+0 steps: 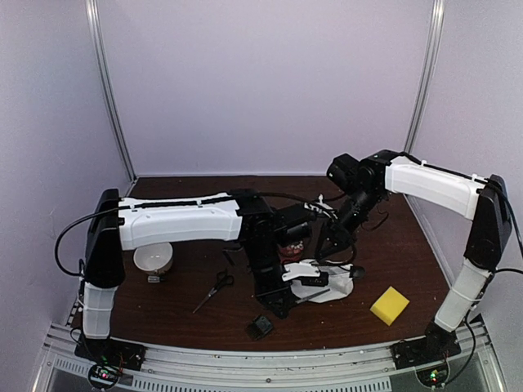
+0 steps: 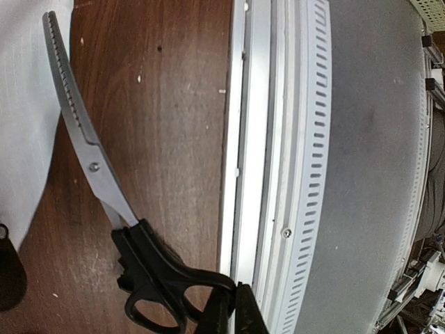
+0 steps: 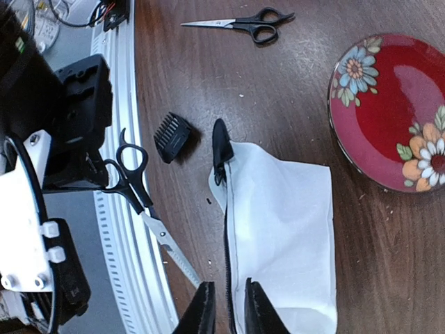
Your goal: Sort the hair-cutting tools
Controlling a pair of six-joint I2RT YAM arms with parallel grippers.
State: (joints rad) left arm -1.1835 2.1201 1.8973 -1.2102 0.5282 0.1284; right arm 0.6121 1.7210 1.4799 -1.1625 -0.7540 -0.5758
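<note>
Left wrist, scissors (image 2: pixel 94 167) near-vertical, tips top-left

Left arm (image 1: pixel 180 222) and right arm (image 1: pixel 433 184) reach inward, left end effector (image 2: pixel 231 306) clamped shut (right end effector (image 3: pixel 229 309) partly open).

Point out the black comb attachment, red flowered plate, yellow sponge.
black comb attachment (image 3: pixel 172 137): right wrist, ribbed top
red flowered plate (image 3: pixel 393 97): right wrist, bare centre
yellow sponge (image 1: pixel 390 305): top external, upper face
</note>
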